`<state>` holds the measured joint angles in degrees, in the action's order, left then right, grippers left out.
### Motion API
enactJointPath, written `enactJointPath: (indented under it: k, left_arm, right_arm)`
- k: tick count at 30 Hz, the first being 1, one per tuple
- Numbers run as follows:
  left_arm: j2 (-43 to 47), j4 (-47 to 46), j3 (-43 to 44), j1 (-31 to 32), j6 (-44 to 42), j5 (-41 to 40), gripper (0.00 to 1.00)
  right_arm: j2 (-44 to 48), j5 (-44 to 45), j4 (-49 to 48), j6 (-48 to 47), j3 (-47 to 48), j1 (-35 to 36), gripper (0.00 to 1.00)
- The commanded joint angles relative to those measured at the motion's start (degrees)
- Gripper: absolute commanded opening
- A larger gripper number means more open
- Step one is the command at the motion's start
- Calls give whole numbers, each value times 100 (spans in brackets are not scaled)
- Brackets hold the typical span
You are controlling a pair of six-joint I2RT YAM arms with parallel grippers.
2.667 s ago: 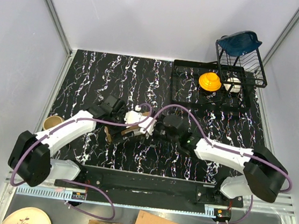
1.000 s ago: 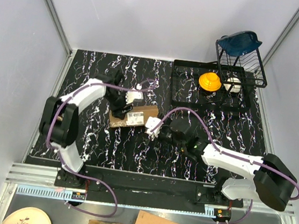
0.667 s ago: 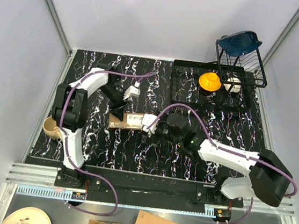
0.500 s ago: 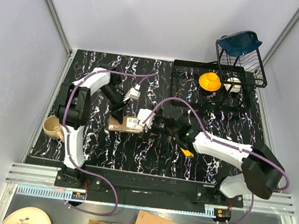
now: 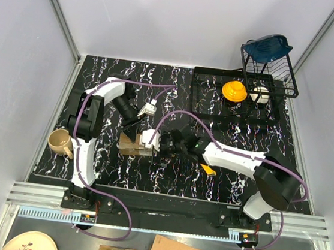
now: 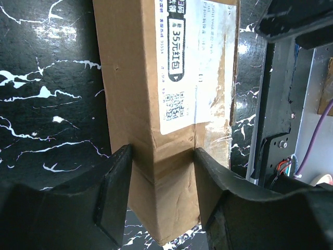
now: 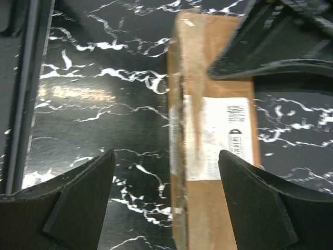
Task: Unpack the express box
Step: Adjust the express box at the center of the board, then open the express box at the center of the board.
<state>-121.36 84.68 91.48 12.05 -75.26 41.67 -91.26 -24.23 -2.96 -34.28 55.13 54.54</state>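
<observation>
Tabletop (image 5: pixel 178 81): black with white veining, pale wall panels on three sides.
Left jaws (image 6: pixel 162 156): half closed, pinching one end of the express box (image 6: pixel 135 78); both inner faces look pressed to the cardboard.
Right jaws (image 7: pixel 166 172): spread wide over the box's other end. One finger is well clear of the cardboard and the other overlaps it in the wrist view. No grip.
Box position: lying on the tabletop, left of centre, between the two wrists.
Done: nothing unpacked, by my reading. The shipping label (image 6: pixel 192 62) is whole, the clear tape (image 7: pixel 184 117) is slit along the box's edge, and the flaps are shut.
Left to do: fold the flaps back, lift out the contents.
Utility knife (image 5: pixel 209 169): yellow handle, on the tabletop under the right forearm, not held.
Crowding: both wrists meet nose to nose over the box, so there is little slack there.
Open room: bare tabletop behind the box and toward the near edge.
Edges: a beige mug (image 5: pixel 59 142) sits by the left edge and a black wire rack (image 5: pixel 201 96) fills the far right corner; both are well apart from the box.
</observation>
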Motion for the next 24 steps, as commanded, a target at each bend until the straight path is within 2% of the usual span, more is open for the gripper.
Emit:
enactJointPath:
  k: [1, 8, 24]
  left_arm:
    - [-344, 365, -219, 34, -691, -836, 47]
    - [-336, 294, -148, 25, -542, -836, 47]
    - [-318, 189, -289, 34, -436, -862, 46]
  right_arm:
    - [-67, -196, 261, -123, 138, 267, 85]
    - [-76, -91, 349, 18, -108, 461, 83]
    - [-401, 480, -486, -192, -240, 469, 81]
